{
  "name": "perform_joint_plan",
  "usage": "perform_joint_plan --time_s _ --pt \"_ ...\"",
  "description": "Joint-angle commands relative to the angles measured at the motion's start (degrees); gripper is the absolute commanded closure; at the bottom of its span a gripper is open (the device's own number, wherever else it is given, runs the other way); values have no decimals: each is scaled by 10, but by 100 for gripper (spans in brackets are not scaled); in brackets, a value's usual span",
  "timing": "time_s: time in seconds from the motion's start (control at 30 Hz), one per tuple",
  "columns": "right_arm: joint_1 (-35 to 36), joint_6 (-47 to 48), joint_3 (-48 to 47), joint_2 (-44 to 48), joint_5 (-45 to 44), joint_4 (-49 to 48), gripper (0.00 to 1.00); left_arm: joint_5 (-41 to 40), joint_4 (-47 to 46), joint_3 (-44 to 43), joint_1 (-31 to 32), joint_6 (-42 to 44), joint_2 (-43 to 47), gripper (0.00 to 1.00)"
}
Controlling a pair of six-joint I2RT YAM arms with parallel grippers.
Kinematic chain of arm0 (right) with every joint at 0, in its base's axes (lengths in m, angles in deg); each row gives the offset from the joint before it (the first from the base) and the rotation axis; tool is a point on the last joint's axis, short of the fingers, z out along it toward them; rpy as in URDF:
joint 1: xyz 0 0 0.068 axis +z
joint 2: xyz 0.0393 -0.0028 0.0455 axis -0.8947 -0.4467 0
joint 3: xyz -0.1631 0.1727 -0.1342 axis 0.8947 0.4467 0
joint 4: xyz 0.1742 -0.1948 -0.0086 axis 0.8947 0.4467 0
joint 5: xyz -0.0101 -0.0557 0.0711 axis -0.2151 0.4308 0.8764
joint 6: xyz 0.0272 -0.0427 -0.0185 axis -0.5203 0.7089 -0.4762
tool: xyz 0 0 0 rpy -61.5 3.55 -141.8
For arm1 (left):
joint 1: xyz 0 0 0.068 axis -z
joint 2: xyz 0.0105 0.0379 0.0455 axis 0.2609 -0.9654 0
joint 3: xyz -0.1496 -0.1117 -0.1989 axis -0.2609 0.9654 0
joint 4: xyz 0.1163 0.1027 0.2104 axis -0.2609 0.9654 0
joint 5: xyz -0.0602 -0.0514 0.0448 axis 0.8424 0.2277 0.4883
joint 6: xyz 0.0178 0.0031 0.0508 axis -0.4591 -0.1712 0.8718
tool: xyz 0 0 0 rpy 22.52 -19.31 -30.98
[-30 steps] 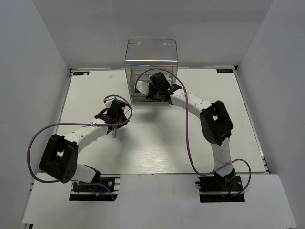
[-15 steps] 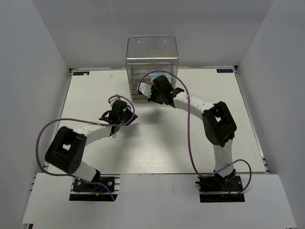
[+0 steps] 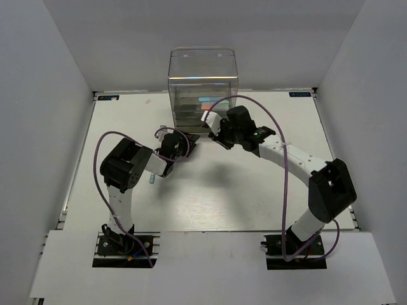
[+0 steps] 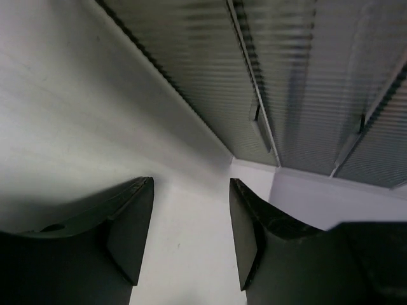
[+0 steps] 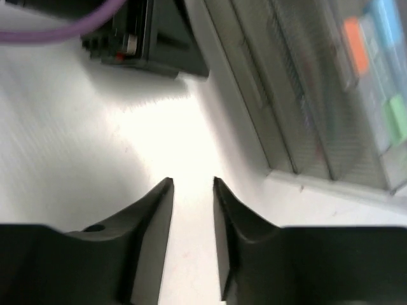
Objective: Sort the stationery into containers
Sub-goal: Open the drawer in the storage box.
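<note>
Tall clear plastic drawer organiser (image 3: 202,76) contains orange, blue and green markers (image 5: 356,51). Left gripper (image 4: 191,185) and right gripper (image 5: 193,184) stand parted and empty at its front. Depositing appears done. Next: move left gripper in to organiser's low drawer front, then close jaws there.

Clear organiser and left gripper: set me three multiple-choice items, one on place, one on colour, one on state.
1. Where does the clear organiser stand? A near left corner; B far edge, middle; C beside the right arm's base.
2. Through its wall, the stationery shows: A orange, light blue, green; B yellow only; C black only.
3. The left gripper is: A shut on a pen; B shut, empty; C open, empty.
B: the top view shows it there. A: the right wrist view shows those colours. C: its jaws stand apart, nothing between.
</note>
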Motion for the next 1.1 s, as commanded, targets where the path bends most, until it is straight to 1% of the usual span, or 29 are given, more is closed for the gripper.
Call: perform_joint_plan --time_s 0.0,0.03,0.07,0.13,0.17,0.3,0.5,0.7,0.97,1.07 --pt "-17 -33 46 42 1 -13 68 -34 -119 -25 3 -63 -28 38" --pt "-22 -35 59 50 1 -16 75 -35 -119 -31 3 -63 -36 39" --pt "-26 -37 64 57 0 -20 76 -40 -125 -36 3 -68 -41 39" --pt "-34 -42 77 61 -2 -25 79 -47 -144 -44 3 -68 -57 42" --pt "-36 -43 81 62 -2 -26 79 -47 -165 -50 3 -68 -64 44" --pt "-46 -42 88 65 2 -27 79 -52 -189 -69 3 -68 -84 50" --pt "-59 -38 92 64 7 -30 80 -58 -195 -96 3 -68 -109 53" --pt "-62 -41 94 66 10 -29 80 -58 -182 -107 3 -68 -119 65" --pt "-64 -38 94 66 10 -27 80 -64 -188 -107 8 -68 -124 85" --pt "-63 -38 92 65 12 -27 80 -58 -195 -96 8 -68 -119 89"
